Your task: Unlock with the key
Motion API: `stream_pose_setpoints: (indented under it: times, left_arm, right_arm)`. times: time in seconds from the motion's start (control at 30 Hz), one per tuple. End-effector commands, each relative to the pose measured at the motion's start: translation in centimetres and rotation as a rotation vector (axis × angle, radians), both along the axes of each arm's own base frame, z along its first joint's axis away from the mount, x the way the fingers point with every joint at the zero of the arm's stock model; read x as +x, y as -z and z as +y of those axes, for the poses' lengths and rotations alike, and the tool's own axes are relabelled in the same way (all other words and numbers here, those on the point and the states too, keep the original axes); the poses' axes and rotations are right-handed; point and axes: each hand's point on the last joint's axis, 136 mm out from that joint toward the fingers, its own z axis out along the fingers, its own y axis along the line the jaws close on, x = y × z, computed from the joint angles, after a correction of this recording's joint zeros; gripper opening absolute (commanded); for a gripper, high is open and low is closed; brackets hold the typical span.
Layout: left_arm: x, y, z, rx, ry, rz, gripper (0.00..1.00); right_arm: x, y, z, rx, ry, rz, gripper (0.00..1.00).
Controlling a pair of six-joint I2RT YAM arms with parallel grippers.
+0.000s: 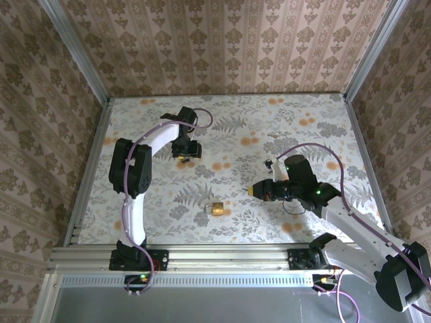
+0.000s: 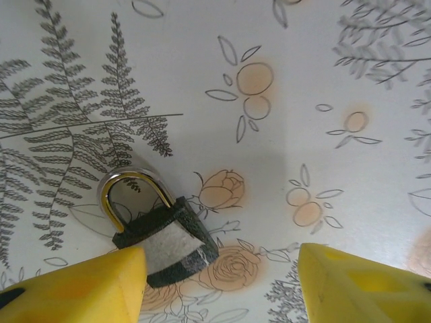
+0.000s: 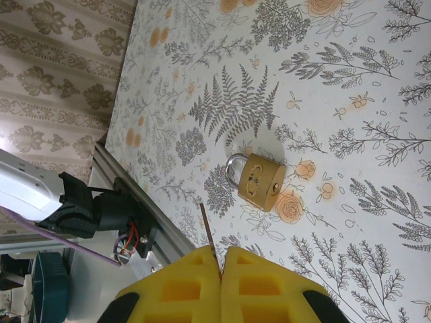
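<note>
My right gripper (image 3: 220, 250) is shut on the key (image 3: 207, 229). The key's thin dark blade sticks out from between the yellow fingers. Ahead of it, a brass padlock (image 3: 259, 182) with a silver shackle lies flat on the floral table, apart from the key. In the top view that padlock (image 1: 216, 208) lies near the front edge, left of my right gripper (image 1: 252, 190). My left gripper (image 1: 186, 151) is farther back on the table. In its wrist view the left gripper (image 2: 221, 259) stands open above a dark padlock (image 2: 168, 239) with a pale label, which lies by the left finger (image 2: 101, 286).
The floral tabletop (image 1: 269, 134) is bounded by an aluminium rail (image 1: 202, 254) along the front and by patterned walls on the other sides. The right arm's cable (image 1: 316, 151) loops above its wrist. In the right wrist view the left arm's base (image 3: 87, 208) sits on the rail.
</note>
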Motion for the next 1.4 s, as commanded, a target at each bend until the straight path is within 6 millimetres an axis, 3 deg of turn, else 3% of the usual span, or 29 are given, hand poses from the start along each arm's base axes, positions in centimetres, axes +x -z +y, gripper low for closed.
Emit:
stream_pose_setpoints:
  times: [0.0,0.27,0.6,0.73,0.97,1.37]
  left_arm:
    - [-0.2,0.5,0.8,0.044,-0.015,0.027,0.61]
    - [-0.3,2.1,1.0,0.053,-0.023,0.050,0.60]
    - [-1.3,4.3,2.6,0.109,-0.026,0.104,0.56]
    - [-1.7,5.3,3.1,0.109,-0.037,0.122,0.46]
    - [-2.3,6.0,3.9,0.110,-0.043,0.142,0.41]
    - [-3.0,5.7,5.1,0.068,-0.064,0.115,0.21]
  right_arm:
    - [-0.3,0.6,-0.4,-0.020,0.000,-0.007,0.00]
    - [-0.2,0.8,-0.5,-0.028,-0.001,-0.006,0.00]
    - [-0.3,1.2,-0.7,-0.046,0.002,-0.006,0.00]
    - [-0.2,1.1,-0.7,-0.044,0.003,-0.012,0.00]
    - [0.0,1.3,-0.7,-0.049,0.002,-0.012,0.00]
    - [0.1,1.2,-0.7,-0.048,0.005,-0.015,0.00]
